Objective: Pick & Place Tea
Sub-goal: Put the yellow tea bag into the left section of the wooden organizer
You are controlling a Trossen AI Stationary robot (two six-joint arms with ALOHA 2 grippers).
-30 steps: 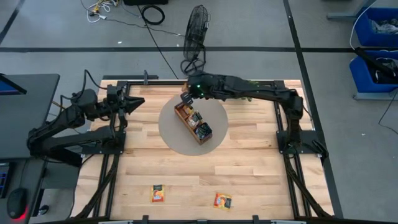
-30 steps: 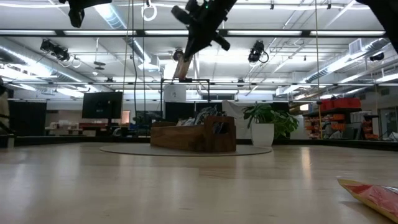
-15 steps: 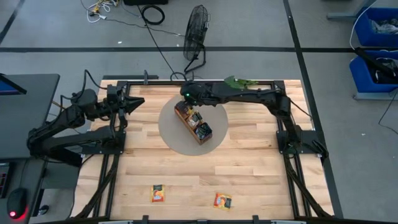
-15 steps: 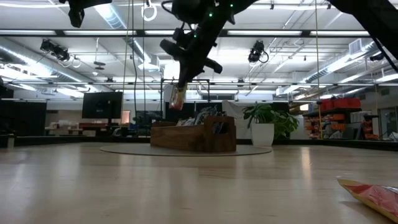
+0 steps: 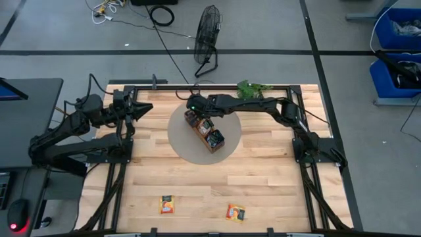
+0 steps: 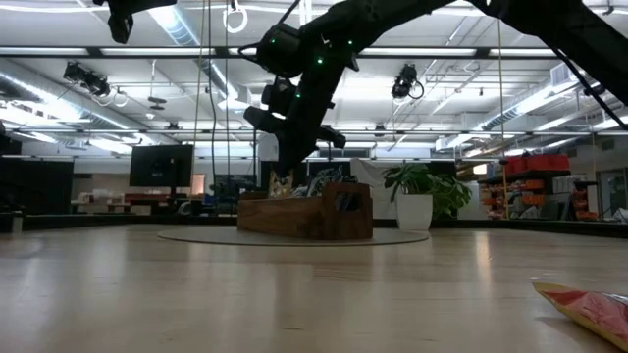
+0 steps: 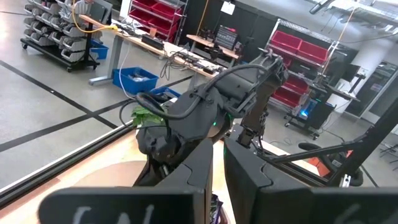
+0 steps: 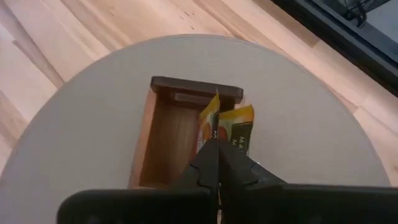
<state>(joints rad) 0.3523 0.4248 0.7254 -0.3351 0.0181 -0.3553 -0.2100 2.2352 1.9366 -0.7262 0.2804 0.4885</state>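
Over wooden tray (image 5: 204,130) end compartment: right gripper (image 8: 214,142) clamped on one orange sachet (image 8: 231,127); two sachets (image 5: 167,205) on table (image 5: 263,178); left gripper (image 5: 146,108) parked, nearly closed, empty.

Table (image 5: 263,171): pale wood planks, smooth, satin sheen. Round mat (image 8: 74,124) under the tray: matt grey, fine-grained. Tray (image 8: 152,143): brown wood, dull finish, darker rim. Tea sachet (image 8: 233,127) above the tray: glossy orange-yellow printed wrapper. Right gripper (image 8: 214,165) on the sachet: matt black. Sachet (image 5: 235,212) well apart from the tray: shiny wrapper.
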